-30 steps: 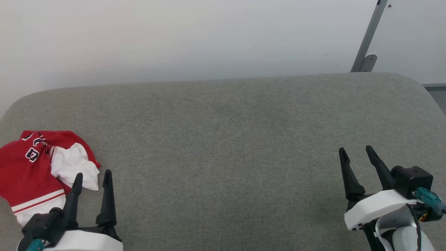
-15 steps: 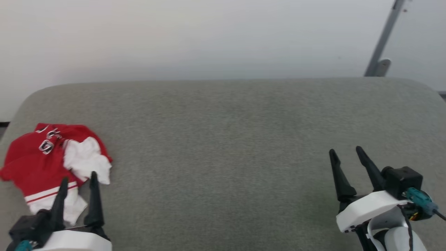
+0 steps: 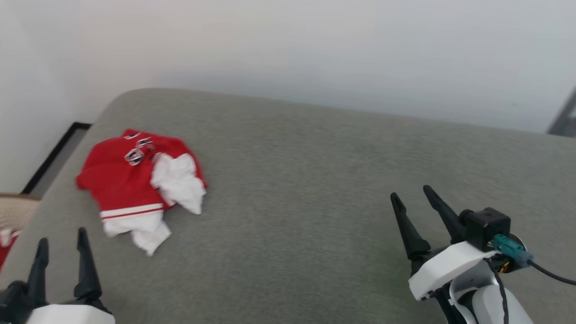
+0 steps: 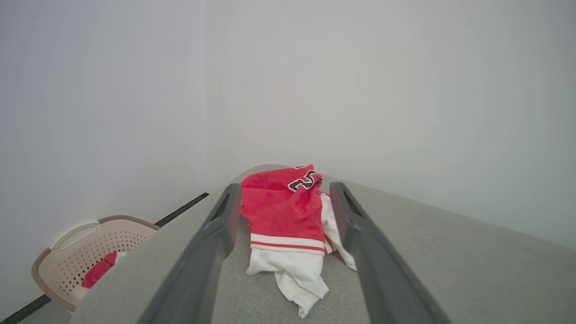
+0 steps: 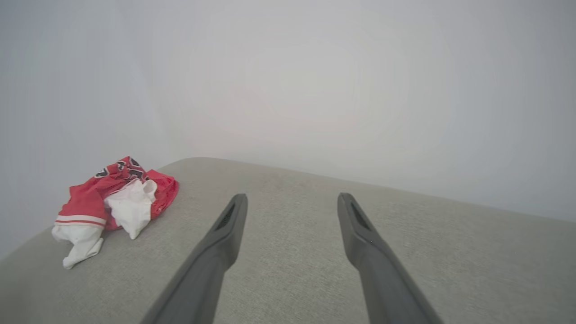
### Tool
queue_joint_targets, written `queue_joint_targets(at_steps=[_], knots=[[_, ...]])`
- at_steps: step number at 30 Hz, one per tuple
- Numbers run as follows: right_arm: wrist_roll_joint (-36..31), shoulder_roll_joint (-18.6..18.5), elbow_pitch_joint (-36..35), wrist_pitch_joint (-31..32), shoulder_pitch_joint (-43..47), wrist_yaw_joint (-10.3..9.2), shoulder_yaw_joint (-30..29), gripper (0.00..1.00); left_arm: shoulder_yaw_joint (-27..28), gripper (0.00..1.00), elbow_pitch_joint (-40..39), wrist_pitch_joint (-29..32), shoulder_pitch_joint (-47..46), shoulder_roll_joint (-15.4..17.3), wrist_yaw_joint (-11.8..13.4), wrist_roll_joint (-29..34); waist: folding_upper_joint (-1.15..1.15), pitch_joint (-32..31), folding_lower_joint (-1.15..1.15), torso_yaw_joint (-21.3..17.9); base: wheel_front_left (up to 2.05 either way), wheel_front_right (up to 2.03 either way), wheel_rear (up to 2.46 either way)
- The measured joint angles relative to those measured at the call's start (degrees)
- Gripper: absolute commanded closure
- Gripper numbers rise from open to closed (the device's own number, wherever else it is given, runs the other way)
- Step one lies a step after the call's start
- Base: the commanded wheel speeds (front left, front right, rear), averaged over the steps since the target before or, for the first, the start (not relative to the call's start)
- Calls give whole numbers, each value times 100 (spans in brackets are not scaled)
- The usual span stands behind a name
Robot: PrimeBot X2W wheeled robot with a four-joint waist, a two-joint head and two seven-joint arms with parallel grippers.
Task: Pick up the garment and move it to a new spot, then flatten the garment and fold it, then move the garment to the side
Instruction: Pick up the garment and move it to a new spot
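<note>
1. Ahead of the left pincer (image 3: 62,236), beyond its fingertips, the garment (image 3: 130,180) is lying crumpled on the grey padded surface (image 3: 315,202), apart from both fingers.
2. The left pincer is standing wide open and gripping nothing. Its two dark fingers are pointing at the heap, and in the left wrist view the heap is showing in the gap between them, further along the surface.
3. The garment is showing red cloth with black, white-outlined characters at the end farthest from the left pincer. A red-and-white striped band is running across its middle, and white cloth is trailing at the end nearest the pincer.
4. A second white fold is lying on the side of the heap facing the right pincer (image 3: 411,192).
5. The right pincer is also standing wide open and holding nothing. Its fingers are reaching out over bare grey surface, well apart from the garment, which is lying far off to its left.
6. Past the surface's edge, to the left of the left pincer, a beige perforated basket (image 4: 74,234) is sitting lower down, with a small red-and-white cloth (image 4: 96,272) lying inside it.
7. Beyond both pincers, a plain pale wall (image 3: 315,45) is rising behind the surface.
</note>
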Motion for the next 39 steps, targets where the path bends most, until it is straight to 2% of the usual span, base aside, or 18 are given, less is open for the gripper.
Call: queue_joint_targets(at_steps=[7, 18, 22, 27, 32, 39], knots=[[91, -48, 46, -1, -88, 0, 224, 0, 71, 0, -126, 52, 147, 27, 67, -60, 0, -49, 0, 602, 0, 0, 0], [110, -87, 63, 11, -85, 0, 165, 0, 64, 0, -112, 145, 40, -62, 37, -348, 0, 6, 0, 974, 0, 0, 0], [108, -124, 23, 43, -96, 0, 96, 0, 52, 0, -23, 277, -307, -29, 3, -425, 0, 133, 0, 973, 0, 0, 0], [65, -213, -123, 163, -246, 0, 1, 0, -64, 0, 438, 608, -1176, 225, -248, -599, 0, 419, 0, 889, 0, 0, 0], [-19, -293, -282, 277, -443, 0, -46, 0, -166, 0, 1131, 907, -2118, 494, -537, -706, 0, 742, 0, 738, 0, 0, 0], [-119, -414, -547, 432, -773, 0, -77, 0, -334, 0, 2369, 1274, -3415, 882, -810, -749, 0, 1284, 0, 411, 0, 0, 0]])
